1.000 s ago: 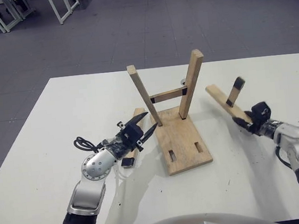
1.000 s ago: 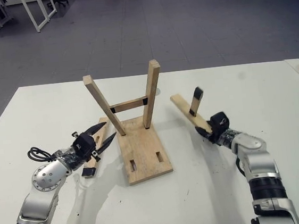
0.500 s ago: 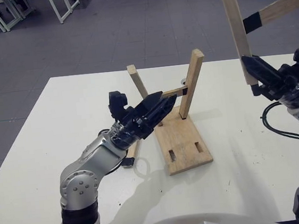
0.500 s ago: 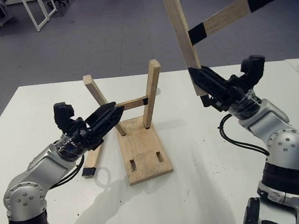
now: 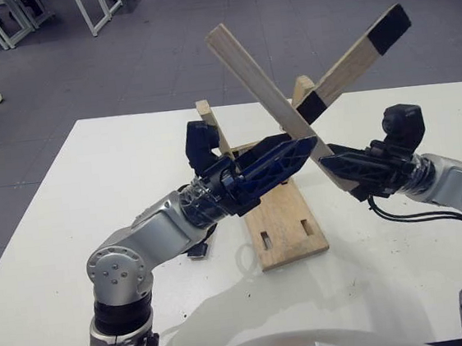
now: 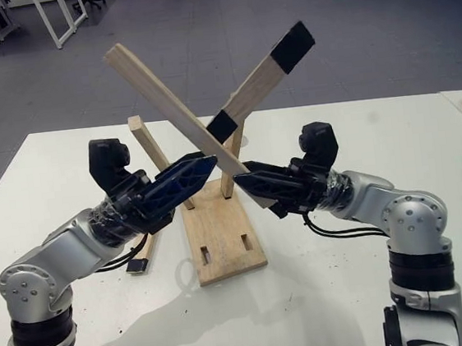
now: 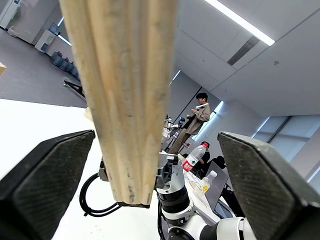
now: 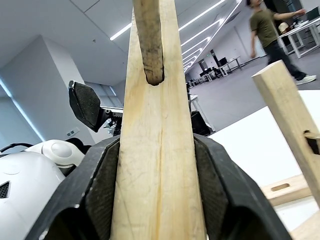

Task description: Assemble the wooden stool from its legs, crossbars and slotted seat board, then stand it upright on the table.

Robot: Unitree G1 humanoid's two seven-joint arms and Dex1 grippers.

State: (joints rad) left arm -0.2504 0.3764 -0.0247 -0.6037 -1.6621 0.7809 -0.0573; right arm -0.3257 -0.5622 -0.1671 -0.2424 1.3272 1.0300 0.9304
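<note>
Both arms have swung in above the board (image 5: pixel 284 221); right hand (image 5: pixel 339 164) is clamped on the leg (image 5: pixel 259 83), held slanted in the air; left hand (image 5: pixel 295 150) is spread apart around it; a swing may knock the standing legs (image 5: pixel 207 119), or it may slip.

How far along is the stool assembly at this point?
Done: two rear legs stand in the seat board. In hand: the right gripper holds a third leg with its crossbar above the board, the open left gripper around it. Left: fill the empty slots, add the loose leg, stand it upright.
</note>
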